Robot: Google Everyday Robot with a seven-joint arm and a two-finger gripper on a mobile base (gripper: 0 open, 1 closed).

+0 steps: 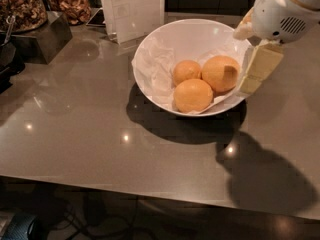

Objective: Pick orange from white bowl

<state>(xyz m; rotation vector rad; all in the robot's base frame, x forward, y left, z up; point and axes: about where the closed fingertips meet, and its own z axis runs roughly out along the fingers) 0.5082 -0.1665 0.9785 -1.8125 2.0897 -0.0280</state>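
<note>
The white bowl sits on the grey counter, lined with crumpled white paper, and holds three oranges. The orange, round and deeper in colour, lies at the right of the bowl. A smaller orange lies to its left, and a paler, flatter one lies in front. My gripper hangs from the white arm at the upper right. It is over the bowl's right rim, just right of the orange and close to it. It holds nothing that I can see.
A clear plastic sign holder stands just behind the bowl. A dark box and containers of nuts and dried snacks are at the back left. The counter's front edge runs below.
</note>
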